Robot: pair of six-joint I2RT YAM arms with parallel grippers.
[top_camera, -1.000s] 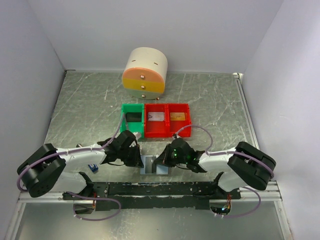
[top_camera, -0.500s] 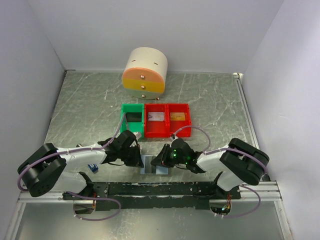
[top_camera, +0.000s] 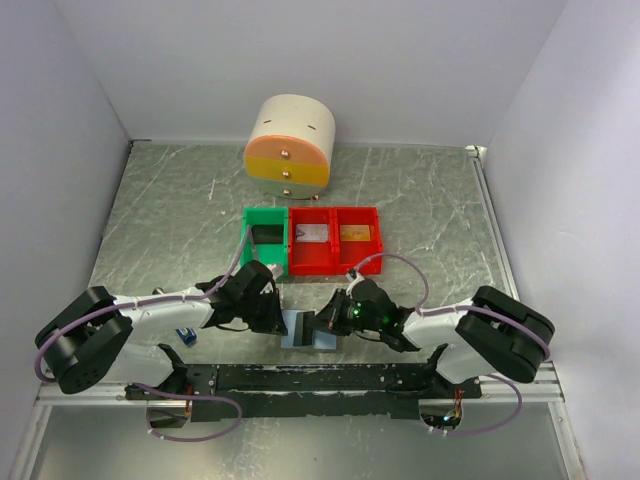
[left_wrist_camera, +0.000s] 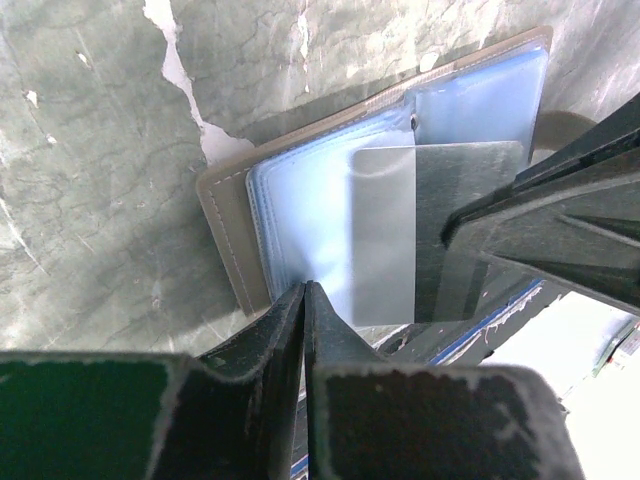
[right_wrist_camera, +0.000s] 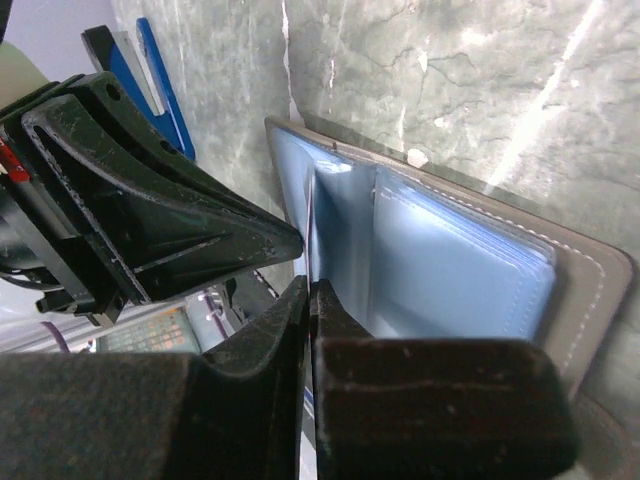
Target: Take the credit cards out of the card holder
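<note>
The card holder [top_camera: 297,330] lies open near the table's front edge, grey-brown outside [left_wrist_camera: 222,225] with pale blue pockets [right_wrist_camera: 450,265]. My left gripper [left_wrist_camera: 304,288] is shut on the near edge of its blue pocket leaves, seen in the top view at the holder's left side [top_camera: 277,318]. A silvery credit card [left_wrist_camera: 385,235] sticks part way out of a pocket. My right gripper [right_wrist_camera: 310,283] is shut on that card, which shows edge-on [right_wrist_camera: 312,225] there. In the top view the right gripper [top_camera: 326,322] is over the holder's right half.
Behind the holder stand a green bin [top_camera: 248,250] holding a black card [top_camera: 266,234] and two red bins [top_camera: 335,262] holding a silver card [top_camera: 313,234] and a gold card [top_camera: 354,233]. A round drawer unit [top_camera: 290,146] is at the back. A blue stick-shaped object [top_camera: 185,335] lies at the left.
The right arm swung a little left, then back, its gripper staying at the holder. The left arm has kept still.
</note>
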